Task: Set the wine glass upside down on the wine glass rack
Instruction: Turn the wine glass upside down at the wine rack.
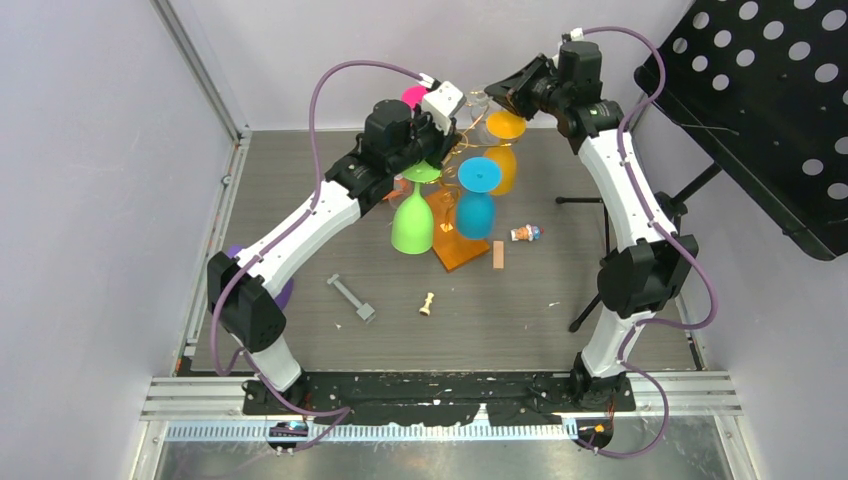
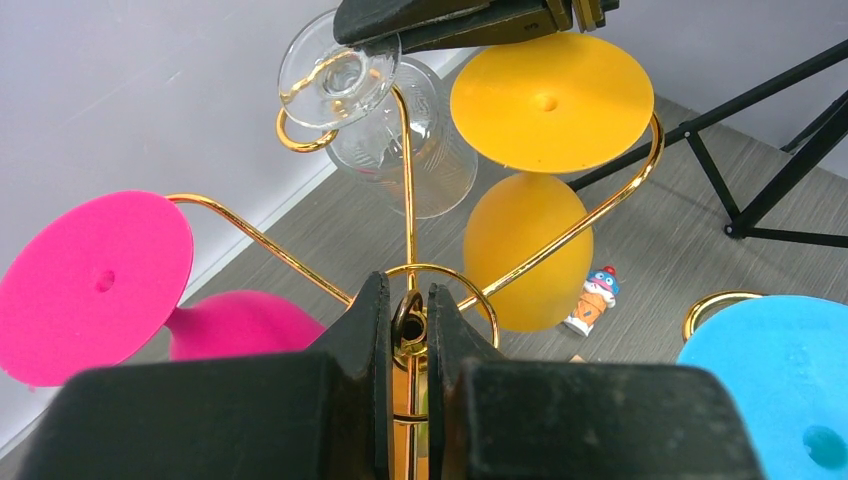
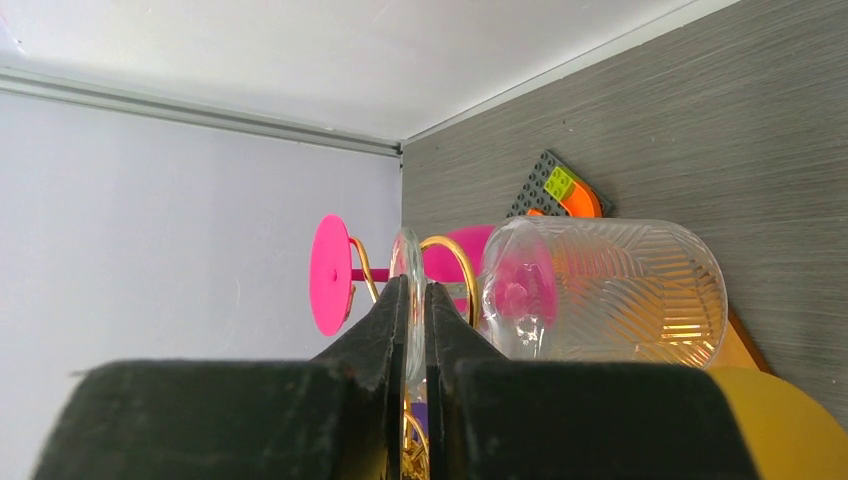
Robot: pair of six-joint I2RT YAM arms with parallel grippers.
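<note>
At the left, the left pincer (image 2: 410,330) is clenched on the central post of the tall gold wire wine glass rack (image 2: 408,200), just under the ring where the curled arms spread, and seems to be steadying it. Pink (image 2: 95,280), green (image 1: 412,225), blue (image 2: 780,380) and orange plastic glasses (image 2: 550,100) hang from other arms.

At the far curl hangs the clear ribbed wine glass (image 2: 400,150), upside down: foot up, bowl below, long axis near upright, stem at the curl's mouth. I cannot tell whether the foot bears on the wire.

To the right, the right pincer (image 3: 415,300), the farther one, grasps that foot by its rim, jaws nearly together. The glass lies crosswise to it, bowl to one side of the fingertips.
</note>
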